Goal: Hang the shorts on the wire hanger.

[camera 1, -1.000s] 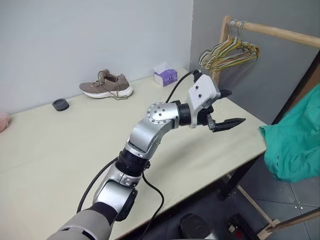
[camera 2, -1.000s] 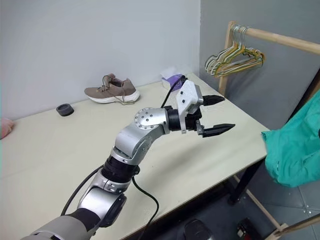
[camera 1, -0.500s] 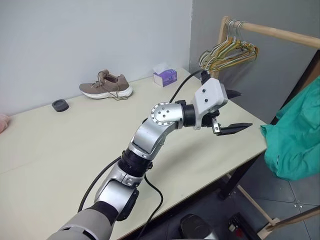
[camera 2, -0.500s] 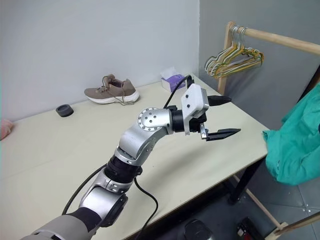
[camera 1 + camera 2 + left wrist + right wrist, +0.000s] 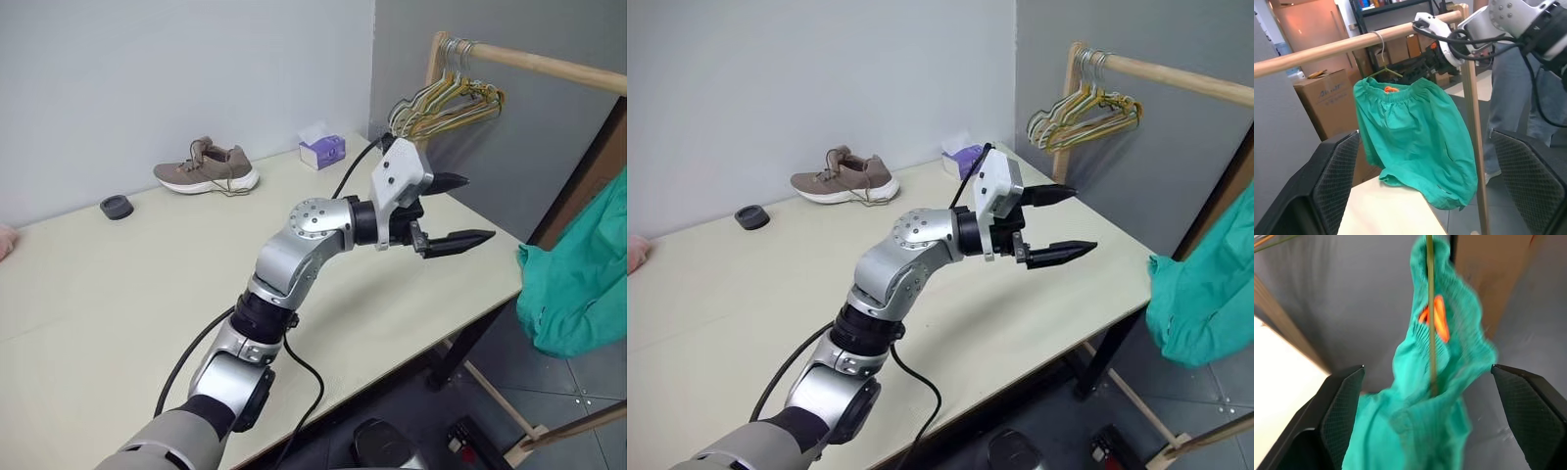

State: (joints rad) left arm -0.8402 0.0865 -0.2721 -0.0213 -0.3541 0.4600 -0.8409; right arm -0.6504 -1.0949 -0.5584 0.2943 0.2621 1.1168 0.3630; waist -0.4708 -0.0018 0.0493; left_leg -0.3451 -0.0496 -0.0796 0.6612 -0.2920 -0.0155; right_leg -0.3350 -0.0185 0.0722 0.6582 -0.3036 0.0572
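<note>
Shorts (image 5: 1415, 142) seen hung on hanger (image 5: 1382, 71) at 3 o'clock of left gripper (image 5: 458, 211); nothing clamped; right gripper (image 5: 1425, 431) nearer, jaws apart.

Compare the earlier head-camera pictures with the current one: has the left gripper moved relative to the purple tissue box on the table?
No, hardly at all. The left gripper stays over the table's right end, at about the same offset from the tissue box, jaws open.

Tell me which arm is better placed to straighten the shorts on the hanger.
Probably the right: its open jaws frame the shorts and the wire hanger up close. The left arm's open jaws hover over the table, farther away.
</note>
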